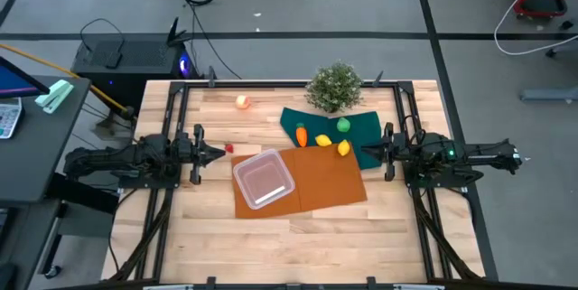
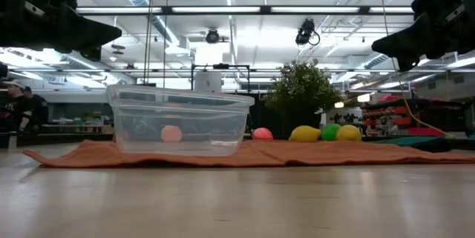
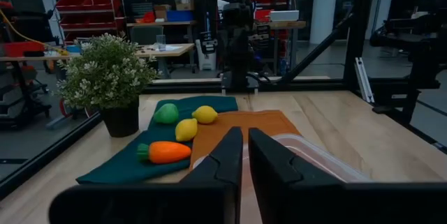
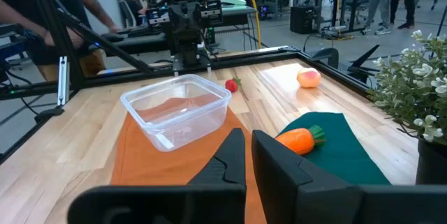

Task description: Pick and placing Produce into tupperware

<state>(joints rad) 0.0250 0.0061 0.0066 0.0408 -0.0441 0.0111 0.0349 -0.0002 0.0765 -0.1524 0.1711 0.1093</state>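
Clear tupperware (image 1: pixel 264 180) on orange cloth (image 1: pixel 330 179)

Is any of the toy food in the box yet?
Not yet. The clear square plastic container is empty. Neither pincer holds anything: left pincer and right pincer wait at the sides. The orange toy carrot, two lemons, green ball and peach fruit remain.

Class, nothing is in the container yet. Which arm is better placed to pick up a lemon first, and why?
Probably the right. Its end effector waits beside the dark green cloth, right next to the nearer lemon. The left end effector sits beyond the tupperware, which lies between it and the produce.
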